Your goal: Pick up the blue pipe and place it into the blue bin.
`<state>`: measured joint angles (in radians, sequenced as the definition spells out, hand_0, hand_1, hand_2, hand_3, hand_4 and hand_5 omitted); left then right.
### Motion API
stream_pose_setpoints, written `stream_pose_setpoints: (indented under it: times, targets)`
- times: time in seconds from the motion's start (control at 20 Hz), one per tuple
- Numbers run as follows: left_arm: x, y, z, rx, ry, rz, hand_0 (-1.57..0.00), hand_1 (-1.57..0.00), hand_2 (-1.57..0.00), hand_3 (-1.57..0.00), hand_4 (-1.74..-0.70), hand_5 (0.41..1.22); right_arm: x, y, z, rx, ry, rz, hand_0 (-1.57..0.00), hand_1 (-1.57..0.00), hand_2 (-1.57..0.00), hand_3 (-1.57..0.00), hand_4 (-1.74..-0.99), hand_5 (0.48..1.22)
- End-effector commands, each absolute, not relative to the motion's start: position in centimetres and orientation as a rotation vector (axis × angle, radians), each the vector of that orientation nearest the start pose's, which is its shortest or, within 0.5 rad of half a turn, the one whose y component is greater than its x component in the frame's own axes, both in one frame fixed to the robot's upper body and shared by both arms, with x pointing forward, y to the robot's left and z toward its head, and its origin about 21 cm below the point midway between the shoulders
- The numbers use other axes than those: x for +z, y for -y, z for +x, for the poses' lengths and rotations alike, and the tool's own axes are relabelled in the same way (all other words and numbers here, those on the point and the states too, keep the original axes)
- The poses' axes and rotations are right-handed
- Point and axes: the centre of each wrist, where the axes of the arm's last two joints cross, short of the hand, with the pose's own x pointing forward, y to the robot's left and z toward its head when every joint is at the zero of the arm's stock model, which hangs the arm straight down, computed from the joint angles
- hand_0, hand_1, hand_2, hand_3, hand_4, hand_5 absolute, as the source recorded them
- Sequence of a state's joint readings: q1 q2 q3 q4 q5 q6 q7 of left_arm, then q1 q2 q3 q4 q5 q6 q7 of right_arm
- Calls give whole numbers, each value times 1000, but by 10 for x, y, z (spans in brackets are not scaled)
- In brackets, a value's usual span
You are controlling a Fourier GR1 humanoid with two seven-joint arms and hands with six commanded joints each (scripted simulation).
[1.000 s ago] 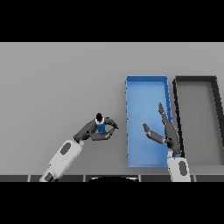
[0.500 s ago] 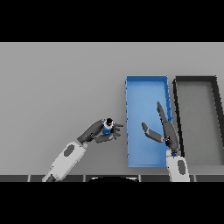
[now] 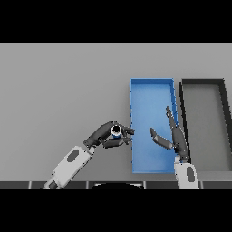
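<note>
The robot's left hand (image 3: 108, 136) has its dark fingers curled around a small blue pipe (image 3: 116, 132), whose pale ring-shaped end faces up toward the head view. The pipe sits clamped in that hand just off the left wall of the shallow rectangular blue bin (image 3: 134, 108), at about nine o'clock from the bin's lower half, with the fingertips reaching to the bin's edge. The robot's right hand (image 3: 174, 138) shows over the bin's lower right part, at about three o'clock from the pipe, its fingers straight and spread apart, holding nothing. A dark grey rectangular bin (image 3: 226, 122) lies just beside the blue one at three o'clock. Both bins rest on the grey tabletop (image 3: 59, 86).
</note>
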<state>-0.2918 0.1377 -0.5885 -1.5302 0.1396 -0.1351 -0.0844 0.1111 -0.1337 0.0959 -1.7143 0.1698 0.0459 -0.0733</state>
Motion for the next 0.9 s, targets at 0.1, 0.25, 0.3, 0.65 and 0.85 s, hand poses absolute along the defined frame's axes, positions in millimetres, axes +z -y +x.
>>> stream_pose_setpoints:
  times: [0.1, 0.25, 0.3, 0.65, 0.85]
  targets:
    - [44, -100, 259, -744, 1678, -599, -1565, -1566, -1566, -1496, -1739, 1219, 14, 243, 217, 336, 1670, -138, 1, 1, 1, 1, -1128, 605]
    - [45, -96, 261, -761, 1661, -578, -1568, -1568, -1568, -1496, -1740, 1219, 17, 243, 220, 341, 1662, -146, 1, 1, 1, 1, -1161, 605]
    - [45, -96, 264, -767, 1656, -573, -1568, -1569, -1569, -1495, -1740, 1219, 18, 243, 221, 341, 1660, -147, 1, 1, 1, 1, -1178, 605]
    - [43, -96, 259, -771, 1656, -586, -1570, -1571, -1571, -1496, -1741, 1220, 59, 258, 230, 388, 1798, 217, 1, 1, 1, 1, -1231, 572]
    - [45, -99, 260, -783, 1663, -578, -1571, -1571, -1571, -1491, -1741, 1221, 111, 251, 235, 602, 1769, 395, 1, 1, 1, 1, -1314, 500]
